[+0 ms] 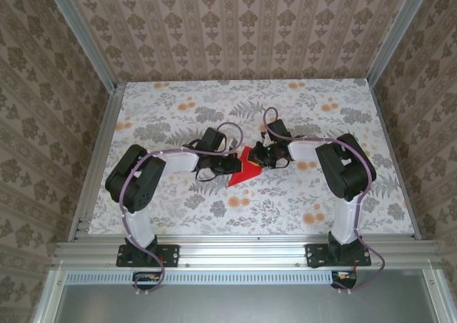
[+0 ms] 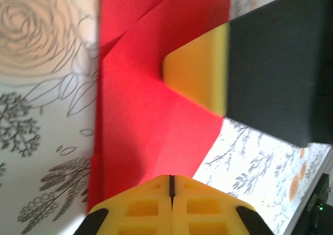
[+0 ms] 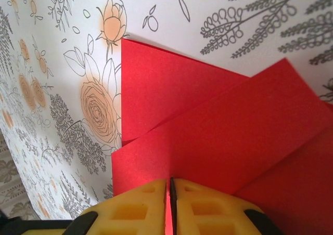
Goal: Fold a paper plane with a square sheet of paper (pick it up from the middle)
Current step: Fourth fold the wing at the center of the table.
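Top external — floral table [image 1: 178, 101], patterned walls [image 1: 243, 23]

No readable text, labels or numbers anywhere

Bright red, plain and unmarked, is covering the sheet of paper [image 1: 245, 167]. The worktop [image 1: 214, 101] is showing white with grey leaf sprigs and orange-peach blooms. The walls [image 1: 235, 30] are showing beige with brown damask motifs in stripes. The arms [image 1: 139, 180] are showing black joints, white links and purple cables [image 1: 376, 264]. The jaws are showing yellow pads [image 3: 135, 211] with black backing. The frame [image 1: 235, 250] is showing silver.
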You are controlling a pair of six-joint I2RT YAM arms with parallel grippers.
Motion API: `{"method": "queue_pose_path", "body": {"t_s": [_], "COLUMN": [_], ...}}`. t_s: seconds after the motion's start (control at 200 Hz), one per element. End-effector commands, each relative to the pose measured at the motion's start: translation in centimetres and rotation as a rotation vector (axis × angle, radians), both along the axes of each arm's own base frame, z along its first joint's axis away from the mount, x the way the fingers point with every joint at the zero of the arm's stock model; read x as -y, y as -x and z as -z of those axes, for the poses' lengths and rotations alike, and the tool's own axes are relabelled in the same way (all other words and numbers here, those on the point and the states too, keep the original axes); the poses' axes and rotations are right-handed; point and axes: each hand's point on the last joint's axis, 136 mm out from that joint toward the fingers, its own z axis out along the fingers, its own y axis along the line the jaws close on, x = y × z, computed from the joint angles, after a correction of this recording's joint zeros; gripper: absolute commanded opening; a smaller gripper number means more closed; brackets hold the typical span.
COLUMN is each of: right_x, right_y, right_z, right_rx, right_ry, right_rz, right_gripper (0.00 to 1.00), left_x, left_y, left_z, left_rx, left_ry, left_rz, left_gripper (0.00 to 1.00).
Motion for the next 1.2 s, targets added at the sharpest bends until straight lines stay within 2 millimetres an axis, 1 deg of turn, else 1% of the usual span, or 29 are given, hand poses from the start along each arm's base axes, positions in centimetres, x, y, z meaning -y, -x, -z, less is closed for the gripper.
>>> {"method": "queue_pose_path", "body": {"t_s": [0.0, 0.13, 0.23, 0.28, 0.38, 0.465, 0.57, 0.74, 0.9, 0.98, 1.195], "right_x": [-0.1, -0.9, -1.7, -1.8, -1.9, -1.4, 0.3, 4.4, 7.6, 9.0, 11.7], "right_y": [0.6, 0.8, 1.4, 1.8, 2.7, 3.1, 2.6, 0.1, -2.0, -3.0, -5.3], "right_z": [-1.3, -2.1, -2.0, -1.3, 0.7, 2.1, 3.1, 3.8, 4.3, 4.3, 3.4], "right_rx": [-0.002, 0.023, 0.017, -0.006, -0.066, -0.101, -0.111, -0.101, -0.099, -0.093, -0.066], "right_ry": [-0.005, -0.022, -0.017, -0.010, 0.004, 0.024, 0.066, 0.139, 0.163, 0.161, 0.167], "right_rz": [-0.007, -0.027, -0.045, -0.042, -0.031, -0.016, 0.020, 0.106, 0.193, 0.234, 0.299], "right_gripper": [0.14, 0.14, 0.14, 0.15, 0.14, 0.14, 0.13, 0.12, 0.12, 0.12, 0.13], "left_x": [-1.1, -1.5, -1.7, -1.8, -1.9, -2.0, -2.3, -2.7, -3.3, -3.4, -3.4], "left_y": [1.3, 1.5, 1.5, 1.6, 1.6, 1.6, 2.0, 2.8, 3.6, 3.7, 3.7], "left_z": [2.3, 3.3, 3.6, 3.8, 3.9, 4.0, 4.3, 5.0, 5.6, 5.7, 5.7], "left_rx": [-0.038, -0.055, -0.062, -0.063, -0.064, -0.066, -0.077, -0.095, -0.107, -0.108, -0.107], "left_ry": [-0.073, -0.111, -0.129, -0.138, -0.151, -0.160, -0.176, -0.204, -0.232, -0.236, -0.238], "left_rz": [0.020, 0.024, 0.024, 0.025, 0.026, 0.030, 0.042, 0.067, 0.084, 0.084, 0.087], "left_gripper": [0.03, 0.00, 0.00, 0.00, 0.00, 0.00, 0.00, 0.00, 0.00, 0.00, 0.00]}}
